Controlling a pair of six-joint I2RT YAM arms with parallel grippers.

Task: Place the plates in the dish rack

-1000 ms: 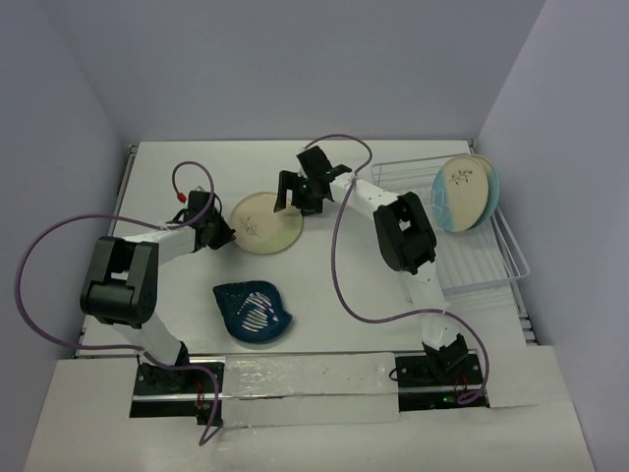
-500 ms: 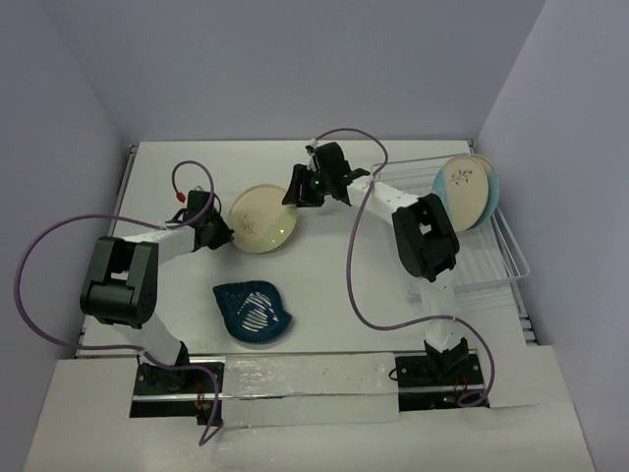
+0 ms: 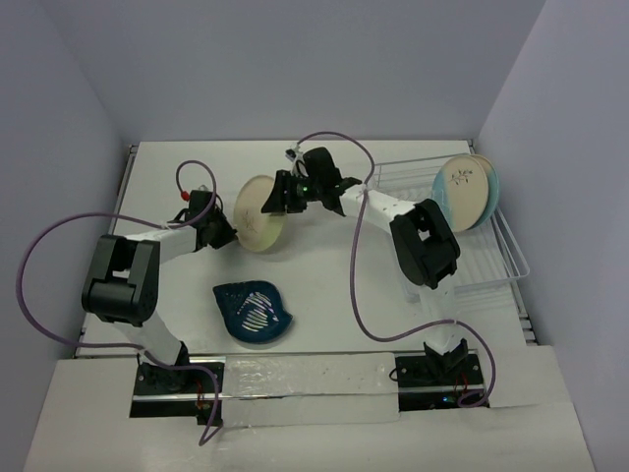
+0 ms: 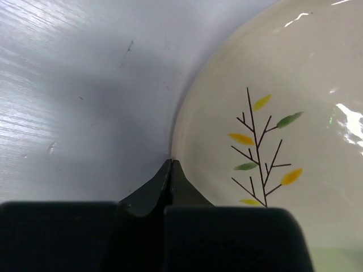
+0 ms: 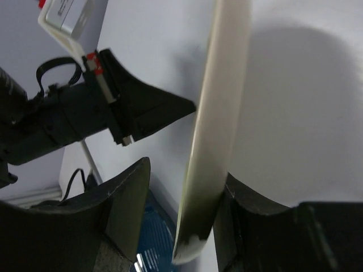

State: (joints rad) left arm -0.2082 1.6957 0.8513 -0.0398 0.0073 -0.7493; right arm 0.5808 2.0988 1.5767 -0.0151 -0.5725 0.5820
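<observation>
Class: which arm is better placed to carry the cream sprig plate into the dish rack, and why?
Right. The right pincer has the rim of the tipped-up plate between its fingers, and the dish rack stands on that arm's side. The left pincer is shut, its tips merely meeting the opposite rim.

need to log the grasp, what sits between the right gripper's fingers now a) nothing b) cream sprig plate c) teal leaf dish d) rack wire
b, the right wrist view shows the tilted cream plate with its rim between the fingers of the right gripper.
</observation>
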